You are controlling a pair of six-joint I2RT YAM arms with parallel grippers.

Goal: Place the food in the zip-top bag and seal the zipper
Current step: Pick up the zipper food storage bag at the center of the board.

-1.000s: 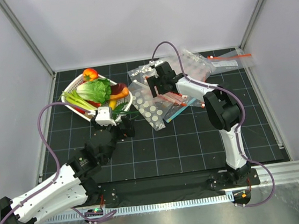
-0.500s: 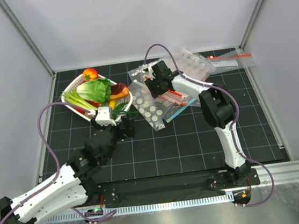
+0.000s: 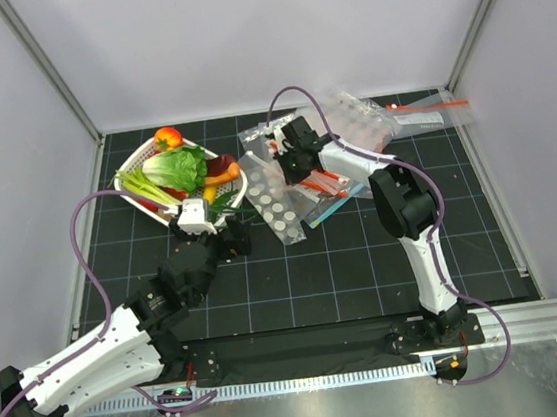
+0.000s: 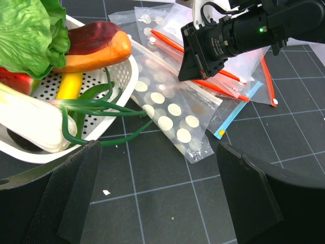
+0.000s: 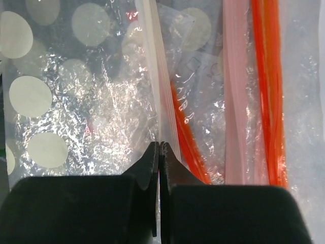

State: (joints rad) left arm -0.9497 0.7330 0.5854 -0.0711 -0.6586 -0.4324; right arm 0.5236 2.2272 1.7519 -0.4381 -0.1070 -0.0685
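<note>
Your right gripper (image 5: 159, 152) is pinched shut on the zipper (image 5: 155, 81). The zip-top bag (image 5: 71, 117) spreads left of its fingers. I judge the film light, limp and slippery, so hold the stiffer strip. The fingers of your left gripper (image 4: 158, 170) stand apart, empty.

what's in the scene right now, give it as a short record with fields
food: lettuce and orange-red piece in the white basket, not yet bagged
bag: polka-dot bag lying right of the basket, top view
right gripper: shut on the zipper strip
left gripper: open, empty, near the basket
clutter: plain bags with red-orange strips beside the polka-dot bag
</note>
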